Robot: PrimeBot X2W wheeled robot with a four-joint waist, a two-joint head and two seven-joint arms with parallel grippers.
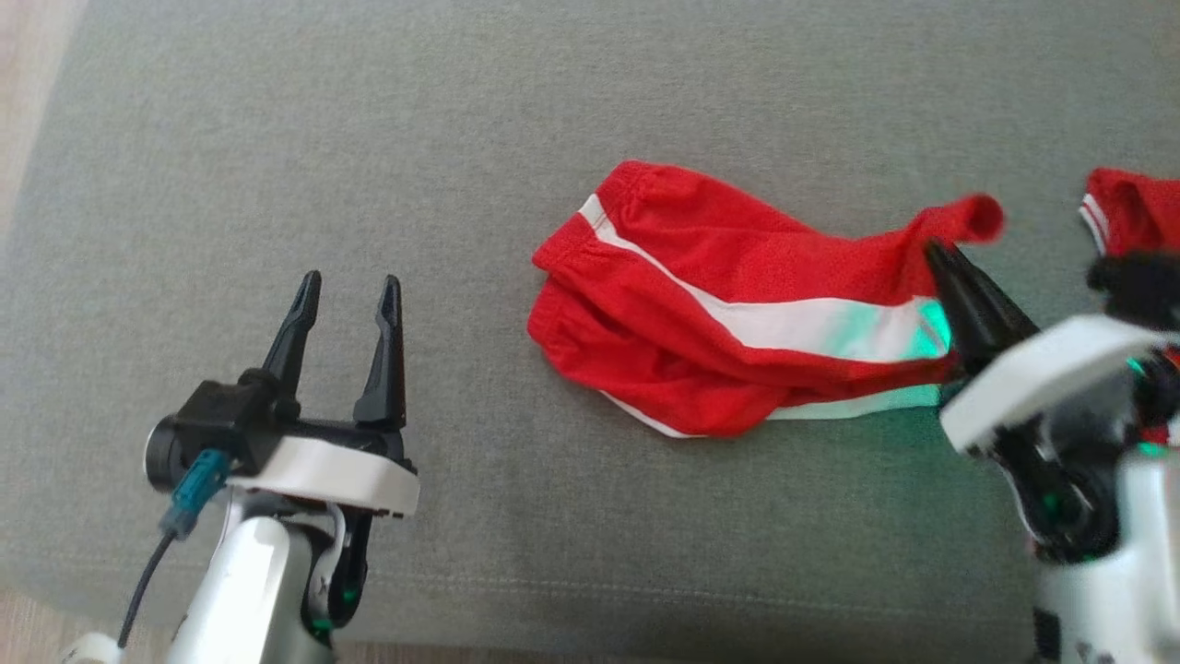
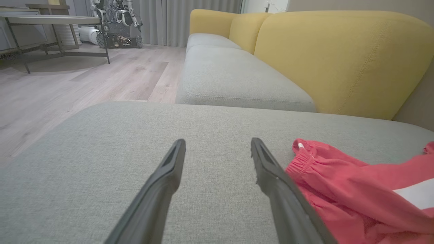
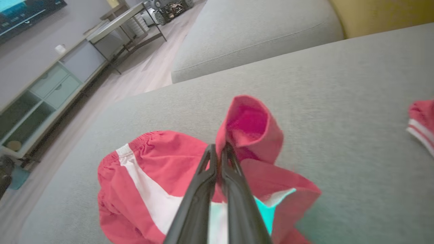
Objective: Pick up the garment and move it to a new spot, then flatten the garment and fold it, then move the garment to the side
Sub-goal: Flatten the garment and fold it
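Observation:
The garment (image 1: 719,304) is a pair of red shorts with a white side stripe, lying crumpled on the grey sofa cushion (image 1: 461,138). My right gripper (image 1: 942,251) is shut on the garment's right edge, and a red flap curls up past its tips. In the right wrist view that flap of the garment (image 3: 251,128) stands pinched between the closed fingers of the right gripper (image 3: 218,149). My left gripper (image 1: 348,288) stands open over bare cushion well to the left of the shorts. The left wrist view shows the left gripper (image 2: 218,144) open, with the garment (image 2: 356,189) just to the right of its right finger.
A second red piece with white trim (image 1: 1129,212) lies at the cushion's far right. A yellow sofa back (image 2: 339,57) rises beyond the cushion. Wooden floor (image 2: 84,78), a low table (image 2: 51,20) and another robot (image 2: 115,23) lie off the cushion's left side.

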